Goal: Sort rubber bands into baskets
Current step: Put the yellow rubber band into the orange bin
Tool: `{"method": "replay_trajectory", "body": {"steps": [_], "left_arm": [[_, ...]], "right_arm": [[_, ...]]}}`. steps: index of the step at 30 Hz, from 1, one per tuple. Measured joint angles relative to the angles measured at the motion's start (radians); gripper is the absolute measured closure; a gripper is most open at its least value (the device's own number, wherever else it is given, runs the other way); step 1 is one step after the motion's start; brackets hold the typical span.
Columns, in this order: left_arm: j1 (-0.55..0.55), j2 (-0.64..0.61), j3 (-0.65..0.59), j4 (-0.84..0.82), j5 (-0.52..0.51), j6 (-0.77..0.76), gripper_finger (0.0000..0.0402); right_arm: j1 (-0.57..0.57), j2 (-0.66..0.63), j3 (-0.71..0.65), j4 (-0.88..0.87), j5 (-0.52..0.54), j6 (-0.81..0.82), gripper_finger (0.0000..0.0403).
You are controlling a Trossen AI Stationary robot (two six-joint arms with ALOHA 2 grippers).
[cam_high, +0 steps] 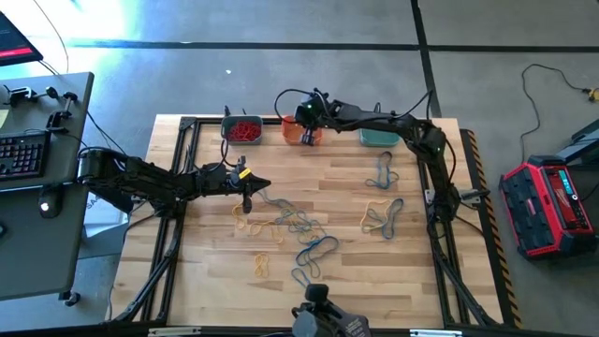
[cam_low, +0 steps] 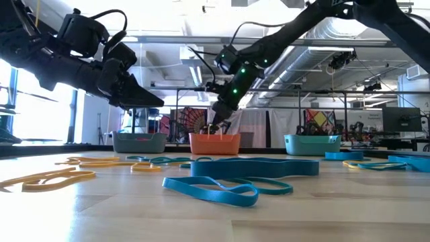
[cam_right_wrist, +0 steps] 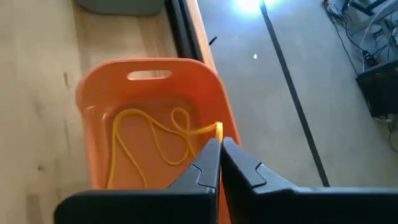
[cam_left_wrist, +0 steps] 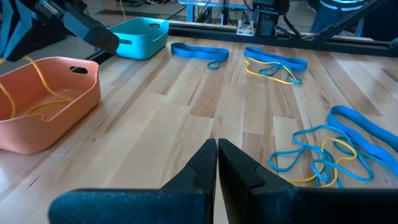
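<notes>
Clenched right pincer [cam_right_wrist: 219, 144] grips a yellow rubber band [cam_right_wrist: 155, 134] over the orange basket [cam_right_wrist: 149, 65].

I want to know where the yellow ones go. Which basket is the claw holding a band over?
The orange basket, the middle of three. The right claw is shut on a yellow rubber band trailing into it. The grey-blue basket holds red bands.

Left gripper [cam_left_wrist: 216, 163] jaws closed, right gripper [cam_right_wrist: 220, 163] jaws pinched

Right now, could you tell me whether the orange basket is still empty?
No, the right wrist view shows a yellow rubber band lying inside the orange basket, with one end pinched in the right gripper.
</notes>
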Motion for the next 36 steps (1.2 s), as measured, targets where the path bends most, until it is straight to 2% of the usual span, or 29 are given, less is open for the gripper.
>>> {"method": "replay_trajectory", "body": {"steps": [5,13,16,19,22,24,26,29,36], "left_arm": [[0.000,0.000,0.000,0.002,0.000,0.000,0.0394],[0.000,0.000,0.000,0.002,0.000,-0.009,0.0394],[0.000,0.000,0.000,0.002,0.000,-0.009,0.0394],[0.000,0.000,0.000,0.002,0.000,-0.009,0.0394],[0.000,0.000,0.000,0.003,-0.001,0.008,0.0394],[0.000,0.000,0.000,0.006,-0.011,0.018,0.0394],[0.000,0.000,0.000,0.008,-0.034,0.018,0.0394],[0.000,0.000,0.000,0.008,-0.054,0.018,0.0394],[0.000,0.000,0.000,0.009,-0.042,0.013,0.0394]], "right_arm": [[-0.010,0.000,0.000,-0.025,-0.050,0.060,0.0391],[-0.011,0.000,0.000,-0.101,-0.071,0.142,0.0310],[-0.011,-0.001,0.000,-0.127,-0.071,0.145,0.0299],[-0.004,-0.010,0.021,-0.182,-0.030,0.185,0.0316],[0.014,-0.048,0.030,-0.205,0.011,0.195,0.0361],[0.028,-0.079,0.018,-0.181,0.003,0.195,0.0390],[0.040,-0.110,-0.019,-0.125,-0.044,0.232,0.0394],[0.065,-0.160,-0.117,-0.017,-0.088,0.269,0.0399],[0.147,-0.333,-0.420,0.256,-0.081,0.375,0.0402]]}}
